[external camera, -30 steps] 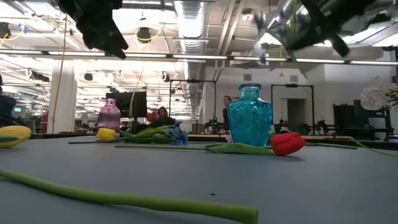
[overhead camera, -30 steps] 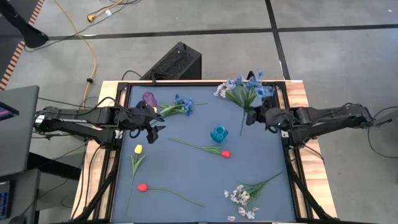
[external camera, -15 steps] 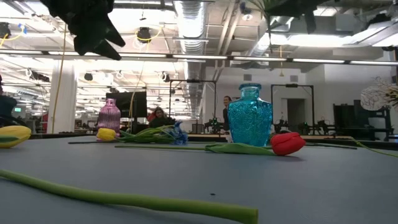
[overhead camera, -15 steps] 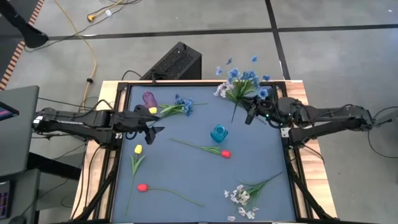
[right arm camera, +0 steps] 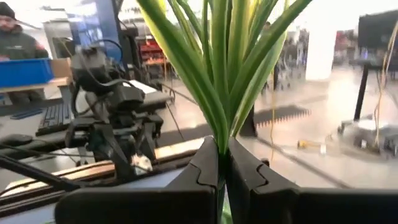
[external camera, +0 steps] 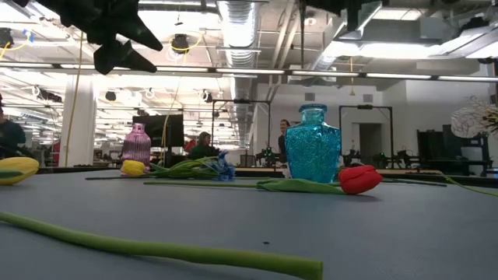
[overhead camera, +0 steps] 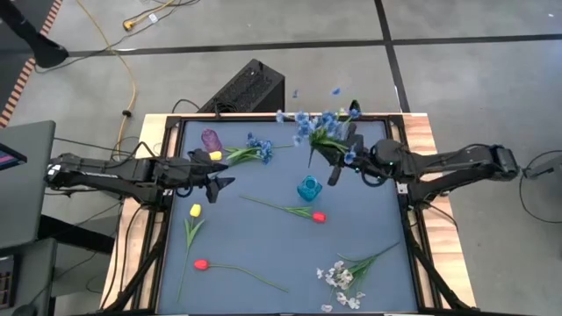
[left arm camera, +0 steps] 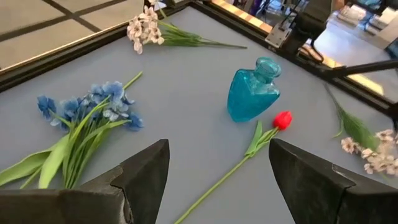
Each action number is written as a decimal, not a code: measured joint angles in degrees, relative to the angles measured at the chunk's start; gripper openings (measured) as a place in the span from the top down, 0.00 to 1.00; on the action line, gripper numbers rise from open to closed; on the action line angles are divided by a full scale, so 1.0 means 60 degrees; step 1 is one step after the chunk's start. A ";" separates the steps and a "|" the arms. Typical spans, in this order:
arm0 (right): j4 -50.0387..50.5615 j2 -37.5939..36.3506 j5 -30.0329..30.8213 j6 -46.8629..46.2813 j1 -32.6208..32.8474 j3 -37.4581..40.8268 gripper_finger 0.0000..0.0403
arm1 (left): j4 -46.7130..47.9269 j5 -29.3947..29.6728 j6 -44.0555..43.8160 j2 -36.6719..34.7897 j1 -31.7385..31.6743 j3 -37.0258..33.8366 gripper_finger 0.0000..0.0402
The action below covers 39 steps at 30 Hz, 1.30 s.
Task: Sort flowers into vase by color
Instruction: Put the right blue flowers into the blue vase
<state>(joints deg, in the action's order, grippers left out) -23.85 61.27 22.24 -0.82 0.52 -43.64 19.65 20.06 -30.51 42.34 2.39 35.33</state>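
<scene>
- My right gripper (overhead camera: pixel 344 151) is clamped tight on the stems of a bunch of small blue blossoms with long green leaves (overhead camera: pixel 318 125), held up in the air just above and beside the little teal glass vase (overhead camera: pixel 308 188) near the middle of the grey-blue table (overhead camera: pixel 263 237).
- The right wrist view only gives me the leaves (right arm camera: pixel 217 62) fanning up out of the pinched fingers (right arm camera: pixel 205 168); no blossoms show there.
- My left gripper (overhead camera: pixel 215 180) hangs over the left side of the table with jaws spread wide, nothing in them.
- The left wrist view shows a second blue sprig (left arm camera: pixel 87 118) lying flat, the vase, a red tulip bud (left arm camera: pixel 283 119) on its stem, and a white blossom bunch (left arm camera: pixel 144 28).
- The high view catches the purple vase (overhead camera: pixel 211 139), two yellow buds (overhead camera: pixel 195 211) and a second red tulip (overhead camera: pixel 201 264).
- The low view puts the red tulip right beside the teal vase (external camera: pixel 312 145), with people in the room behind.
</scene>
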 joint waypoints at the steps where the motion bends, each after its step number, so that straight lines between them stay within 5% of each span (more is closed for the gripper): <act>1: -0.0109 0.0001 -0.0003 0.0191 0.0076 0.0034 0.92 | 0.0021 -0.0017 -0.0062 0.0006 0.0000 0.0000 0.34; 11: -0.5001 -0.0397 -0.0345 0.1116 0.0437 0.2734 0.92 | 0.0057 -0.0118 -0.0291 0.0008 0.0000 0.0000 0.34; 15: -0.4473 -0.0391 -0.0672 0.2362 0.0548 0.2789 0.92 | 0.0053 -0.0097 -0.0289 0.0012 0.0000 0.0000 0.34; 39: -0.4620 0.0621 -0.0350 0.1721 0.0946 0.2787 0.92 | 0.0038 -0.0599 -0.0282 0.0714 0.0004 0.0004 0.34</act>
<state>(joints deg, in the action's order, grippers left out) -51.57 65.00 20.14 9.51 6.19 -26.92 19.87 16.47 -32.21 46.63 2.42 35.35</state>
